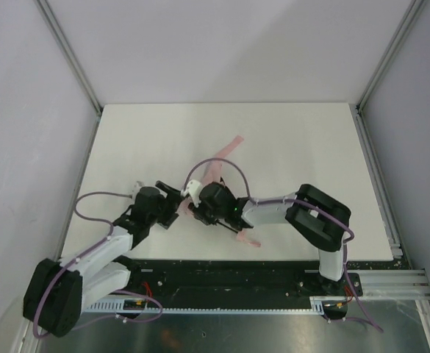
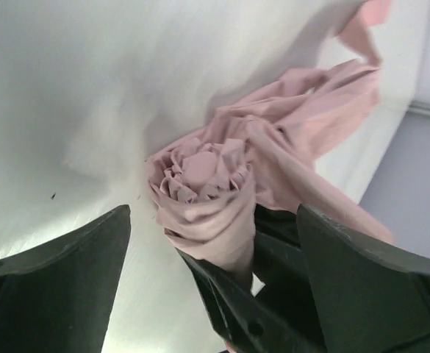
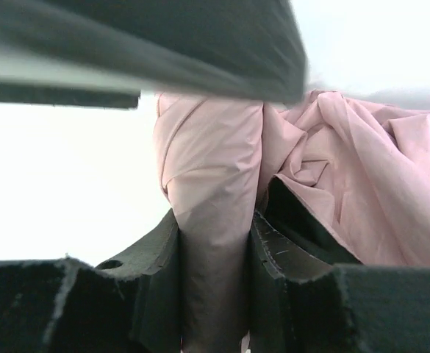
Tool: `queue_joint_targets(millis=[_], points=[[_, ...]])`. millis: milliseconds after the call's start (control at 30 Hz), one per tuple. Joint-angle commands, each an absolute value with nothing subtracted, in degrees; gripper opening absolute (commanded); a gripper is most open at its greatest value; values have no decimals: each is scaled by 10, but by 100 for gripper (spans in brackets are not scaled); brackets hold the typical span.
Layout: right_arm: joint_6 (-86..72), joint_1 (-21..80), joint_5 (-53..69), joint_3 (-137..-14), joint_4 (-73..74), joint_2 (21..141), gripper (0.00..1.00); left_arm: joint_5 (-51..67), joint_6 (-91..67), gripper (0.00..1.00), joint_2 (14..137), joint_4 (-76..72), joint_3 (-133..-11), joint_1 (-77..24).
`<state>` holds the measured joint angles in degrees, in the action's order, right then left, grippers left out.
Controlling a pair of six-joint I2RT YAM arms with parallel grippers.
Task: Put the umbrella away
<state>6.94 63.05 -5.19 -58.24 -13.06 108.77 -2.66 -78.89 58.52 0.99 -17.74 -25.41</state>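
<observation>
The umbrella (image 1: 219, 170) is a pale pink, loosely gathered bundle in the middle of the white table, with a strap end (image 1: 234, 143) pointing away. My right gripper (image 3: 213, 246) is shut on the rolled part of the fabric (image 3: 211, 191), which its pads (image 3: 156, 257) squeeze from both sides. In the top view it (image 1: 198, 204) sits at the bundle's near left end. My left gripper (image 2: 213, 220) stands open, its fingers (image 2: 75, 272) wide apart on either side of the bundle's crumpled end (image 2: 203, 180) without touching it. In the top view it (image 1: 175, 198) is just left of the right one.
The white table (image 1: 310, 162) is boxed in by grey walls with aluminium posts, one rail (image 1: 376, 176) along its right edge. Both arms' purple cables loop near the grippers. A finger of the left gripper (image 3: 163, 44) crosses the top of the right wrist view.
</observation>
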Motion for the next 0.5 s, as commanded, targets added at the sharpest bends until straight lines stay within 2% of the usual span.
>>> queue_joint_targets(millis=[0, 200, 467], points=[[-43, 559, 201, -573, 6, 1141, 0, -25, -698, 98, 515, 25, -200, -215], [-127, 485, 364, -587, 9, 1201, 0, 32, -732, 99, 471, 22, -162, -203], [-208, 425, 491, -603, -58, 1275, 0, 95, -778, 99, 570, -93, -140, -207]])
